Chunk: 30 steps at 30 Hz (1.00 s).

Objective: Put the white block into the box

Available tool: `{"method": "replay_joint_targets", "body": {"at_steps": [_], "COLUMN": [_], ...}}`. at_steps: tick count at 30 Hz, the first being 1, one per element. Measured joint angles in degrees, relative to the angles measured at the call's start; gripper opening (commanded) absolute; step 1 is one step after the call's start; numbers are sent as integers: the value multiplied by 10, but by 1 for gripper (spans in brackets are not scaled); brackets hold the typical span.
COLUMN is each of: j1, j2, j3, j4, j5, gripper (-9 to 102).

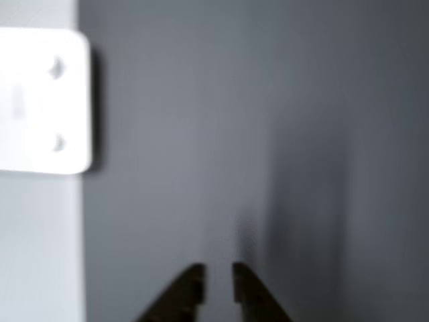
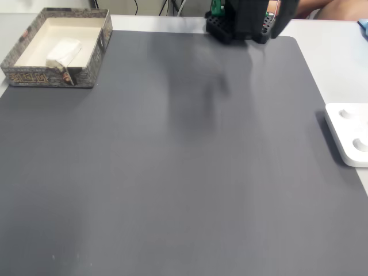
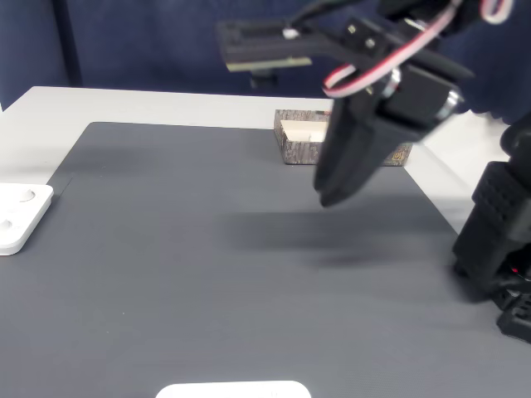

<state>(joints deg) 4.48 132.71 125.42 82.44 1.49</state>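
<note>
Hanging above the far right part of the dark mat on the bench [image 2: 190,172], my pincer [image 3: 332,197] carries nothing, its tips drawn close with only a thin slit between them in the other view. In a fixed view the white block [image 2: 63,53] already lies inside the box [image 2: 92,72], at about ten o'clock near the mat's far left corner, long axis slanting from seven towards one o'clock. Judging by that, the block sits well apart from me and there's no reach left to make.

White block [image 2: 63,53] in box [image 2: 34,75], mat's [image 2: 172,172] far-left corner.
</note>
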Motion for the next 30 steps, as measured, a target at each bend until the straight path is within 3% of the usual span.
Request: {"method": "replay_joint_targets", "body": {"at_steps": [7, 17, 30], "j1": [-59, -48, -47], "j2": [171, 445, 553], "j3": [159, 379, 461], "j4": [-38, -81, -92], "j5": [-87, -105, -105], "gripper": [-2, -2, -2]}}
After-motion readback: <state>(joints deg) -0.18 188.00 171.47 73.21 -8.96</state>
